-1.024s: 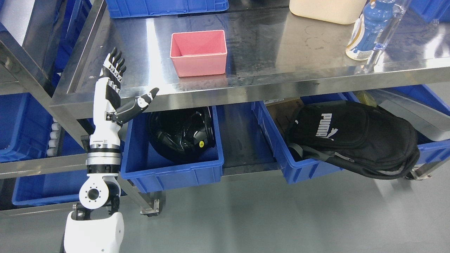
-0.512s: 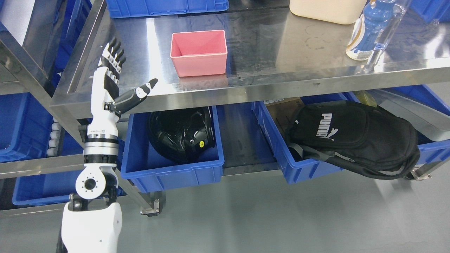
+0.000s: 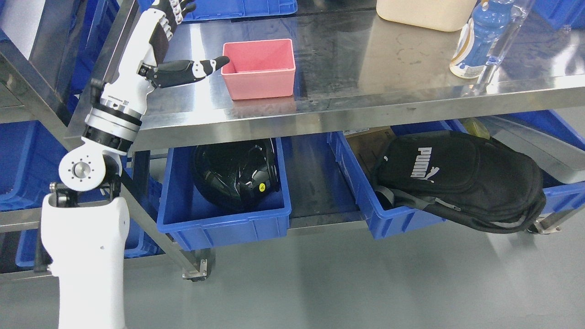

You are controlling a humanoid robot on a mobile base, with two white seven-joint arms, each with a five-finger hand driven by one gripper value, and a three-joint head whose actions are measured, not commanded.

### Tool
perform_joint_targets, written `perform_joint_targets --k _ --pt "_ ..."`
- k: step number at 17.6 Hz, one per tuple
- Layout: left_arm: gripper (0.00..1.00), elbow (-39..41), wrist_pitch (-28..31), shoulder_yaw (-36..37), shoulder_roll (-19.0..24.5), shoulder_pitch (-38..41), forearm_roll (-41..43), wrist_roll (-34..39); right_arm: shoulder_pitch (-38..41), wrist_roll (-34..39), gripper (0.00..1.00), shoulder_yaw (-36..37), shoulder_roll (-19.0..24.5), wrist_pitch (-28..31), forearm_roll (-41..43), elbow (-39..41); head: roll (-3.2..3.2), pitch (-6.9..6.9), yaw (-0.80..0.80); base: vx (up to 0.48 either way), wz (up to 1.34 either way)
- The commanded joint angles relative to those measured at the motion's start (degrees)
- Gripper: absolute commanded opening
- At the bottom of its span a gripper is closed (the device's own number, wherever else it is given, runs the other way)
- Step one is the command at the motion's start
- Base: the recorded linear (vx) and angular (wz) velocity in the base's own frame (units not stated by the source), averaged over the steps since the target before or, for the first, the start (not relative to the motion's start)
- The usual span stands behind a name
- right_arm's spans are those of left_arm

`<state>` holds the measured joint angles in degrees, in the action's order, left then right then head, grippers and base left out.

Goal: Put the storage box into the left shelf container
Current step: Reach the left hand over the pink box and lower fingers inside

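Note:
A pink storage box (image 3: 259,68) stands open and upright on the steel table top (image 3: 365,59), near its front edge. My left hand (image 3: 194,39) is raised above the table just left of the box, fingers spread and holding nothing. Its thumb tip (image 3: 218,62) reaches the box's left rim; I cannot tell whether it touches. On the shelf below, the left blue container (image 3: 224,219) holds a black helmet (image 3: 235,171). The right arm is out of view.
A second blue bin (image 3: 388,214) on the lower shelf carries a black backpack (image 3: 461,176). A blue-labelled bottle (image 3: 480,39) and a cream tub (image 3: 425,13) stand at the table's back right. Another blue crate (image 3: 237,9) sits at the back. More blue bins (image 3: 27,160) fill the rack at left.
My left arm has risen from beside the table's front-left edge up over the table top. The hand has moved right and up toward the pink box, still open. The box has not moved.

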<state>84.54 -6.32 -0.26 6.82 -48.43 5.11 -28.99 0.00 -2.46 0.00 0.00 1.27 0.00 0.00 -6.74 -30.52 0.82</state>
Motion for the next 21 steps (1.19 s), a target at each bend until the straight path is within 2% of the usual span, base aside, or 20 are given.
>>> perform_joint_targets --k 1,3,7,11,13,16,21 --pt "0.98 -11.5 -1.1 8.8 6.8 -11.3 10.5 -8.2 0.7 0.0 1.00 0.3 -1.0 0.0 -0.1 1.0 0.00 0.00 0.00 0.000 0.00" --pt "0.97 -16.2 -5.2 11.8 6.5 -15.4 14.6 -8.7 0.7 0.0 1.00 0.3 -1.0 0.0 -0.1 1.0 0.00 0.00 0.00 0.000 0.00" --pt "0.97 -19.6 -5.7 12.8 4.0 -16.4 23.8 -9.8 0.7 0.0 1.00 0.3 -1.0 0.0 -0.1 1.0 0.00 0.00 0.00 0.000 0.00" --pt "0.93 -19.7 -5.1 12.3 3.2 -17.2 24.2 -22.4 0.7 0.0 1.00 0.3 -1.0 0.0 -0.1 1.0 0.00 0.00 0.00 0.000 0.00" --pt "0.93 -20.4 -3.6 12.5 2.6 -17.2 24.2 -22.5 0.7 0.0 1.00 0.3 -1.0 0.0 -0.1 1.0 0.00 0.00 0.00 0.000 0.00" --pt "0.93 -20.8 3.0 12.2 1.1 -17.5 24.2 -22.5 0.7 0.0 1.00 0.3 -1.0 0.0 -0.1 1.0 0.00 0.00 0.00 0.000 0.00" --pt "0.90 -23.4 3.2 13.0 -0.7 -17.5 24.2 -22.5 0.7 0.0 1.00 0.3 -1.0 0.0 -0.1 1.0 0.00 0.00 0.00 0.000 0.00"
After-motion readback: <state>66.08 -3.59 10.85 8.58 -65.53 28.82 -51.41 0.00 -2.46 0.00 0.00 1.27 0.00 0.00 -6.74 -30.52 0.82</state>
